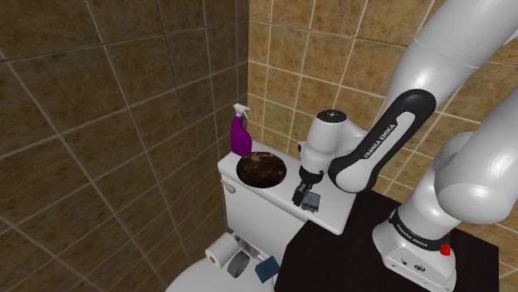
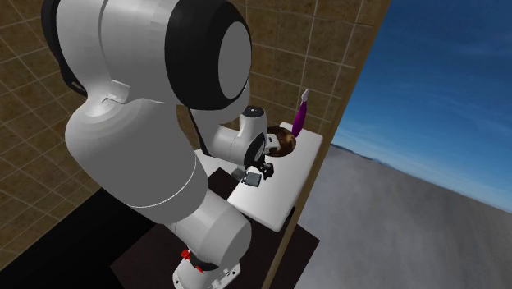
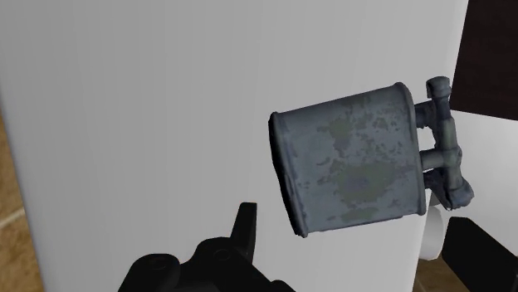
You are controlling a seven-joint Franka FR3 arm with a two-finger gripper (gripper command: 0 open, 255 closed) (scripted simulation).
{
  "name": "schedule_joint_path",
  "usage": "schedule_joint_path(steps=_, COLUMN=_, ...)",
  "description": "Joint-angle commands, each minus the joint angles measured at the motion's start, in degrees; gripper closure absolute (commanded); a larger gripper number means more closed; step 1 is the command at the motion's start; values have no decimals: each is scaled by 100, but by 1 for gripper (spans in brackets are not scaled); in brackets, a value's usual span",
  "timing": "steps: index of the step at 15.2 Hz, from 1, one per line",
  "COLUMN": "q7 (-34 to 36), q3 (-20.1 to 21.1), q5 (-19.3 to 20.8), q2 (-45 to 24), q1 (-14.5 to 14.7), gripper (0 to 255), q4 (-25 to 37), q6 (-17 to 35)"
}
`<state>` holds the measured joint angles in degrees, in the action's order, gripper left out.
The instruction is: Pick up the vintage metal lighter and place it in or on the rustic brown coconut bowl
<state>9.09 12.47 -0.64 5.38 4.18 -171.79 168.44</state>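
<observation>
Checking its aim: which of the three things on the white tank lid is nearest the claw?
The mottled grey lighter, right by the claw; the brown bowl and purple spray bottle sit farther off.

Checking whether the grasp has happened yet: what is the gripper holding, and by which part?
Nothing, as far as shows: the lighter lies on the white tank lid beside the gripper, apart from it.

White rounded arm [image 1: 465,75] with dark joints, FRANKA EMIKA lettering, a red base button, black gripper [image 1: 304,197]
</observation>
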Motion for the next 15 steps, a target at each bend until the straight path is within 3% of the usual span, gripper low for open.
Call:
schedule_joint_path(steps=1, q7=0, q3=0, q5=0, q2=0, q1=0, gripper=255, q4=0, q6=0)
schedule_joint_path(steps=10, q7=0, q3=0, q5=1, q2=-1, q1=-1, gripper=255, q4=0, q6=1)
schedule_joint_path(steps=15, q7=-258, q3=-119, q5=-373, q2=717, q1=231, gripper=255, q4=-36, q6=-676)
